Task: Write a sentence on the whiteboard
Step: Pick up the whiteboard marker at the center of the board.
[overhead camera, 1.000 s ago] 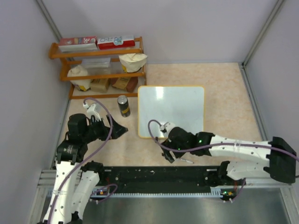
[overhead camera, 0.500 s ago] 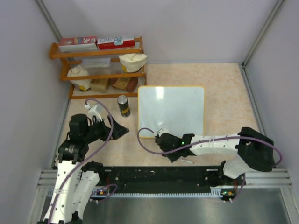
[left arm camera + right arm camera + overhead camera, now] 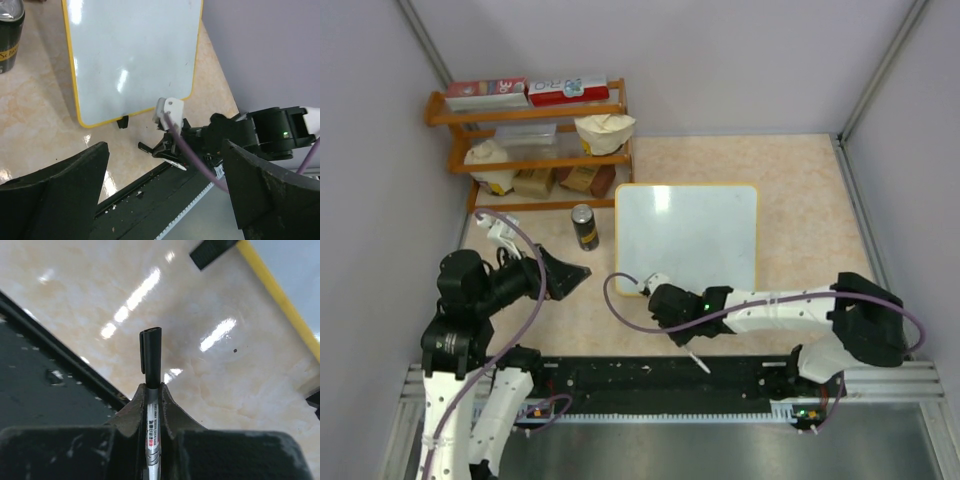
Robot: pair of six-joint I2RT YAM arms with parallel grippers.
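The whiteboard lies flat on the table with its yellow frame and a blank white face; no sentence shows on it. Just in front of its near left corner, my right gripper is shut on a marker with a black cap. The marker's cap points out past the fingertips, and its silver barrel sits between the jaws. Its white tail sticks out over the black rail. The board's yellow edge lies off to the right of the marker. My left gripper hangs open and empty left of the board.
A dark drink can stands left of the board's far corner. Behind it is a wooden shelf with boxes and bags. A black rail runs along the near table edge. Grey walls close in the left, back and right.
My right gripper has shut on the marker that lay by the rail and shifted it a little to the left. The left arm has risen, still open.
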